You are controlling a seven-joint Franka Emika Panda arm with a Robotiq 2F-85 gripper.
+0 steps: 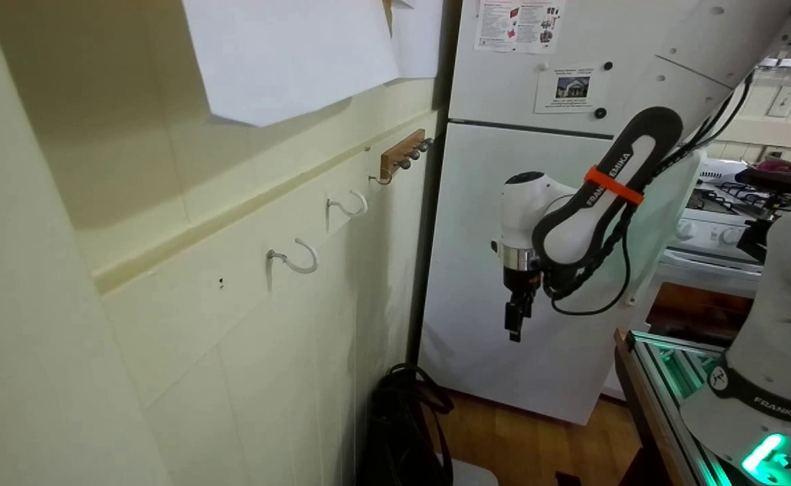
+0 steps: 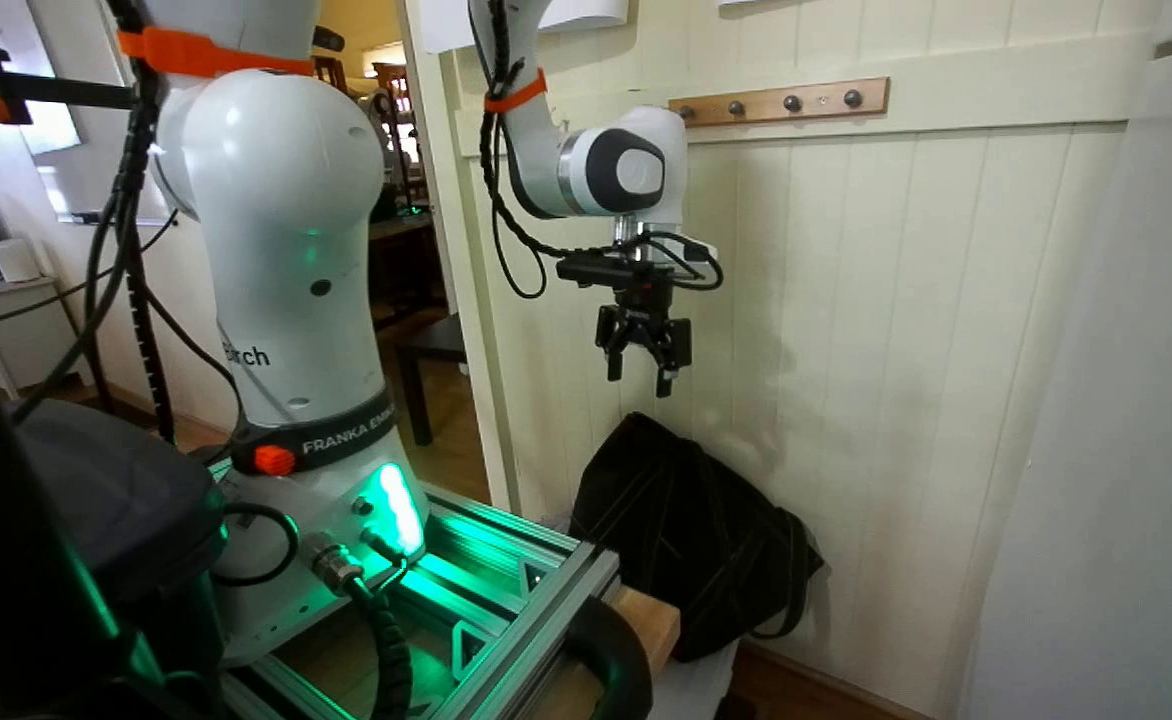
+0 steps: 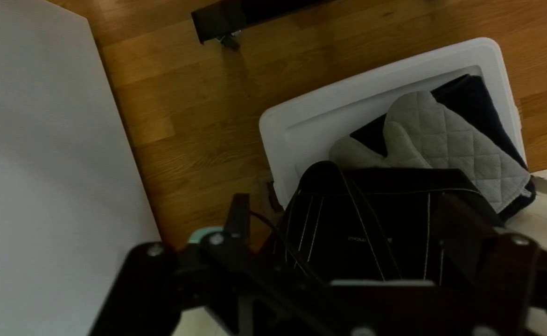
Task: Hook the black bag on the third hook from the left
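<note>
The black bag slumps against the cream wall near the floor, with a strap loop at its side. It also shows in an exterior view and in the wrist view. My gripper points down above the bag, apart from it. Its fingers are spread and empty; it also shows in an exterior view and in the wrist view. A brown wooden rack with several dark knobs is on the wall above; the third knob from the left is bare. The rack also shows edge-on.
Pale curved wire hooks stick out of the wall beside the rack. A white fridge stands at the wall's end. A white bin lid with a grey oven mitt lies by the bag. The robot's table edge is close to the bag.
</note>
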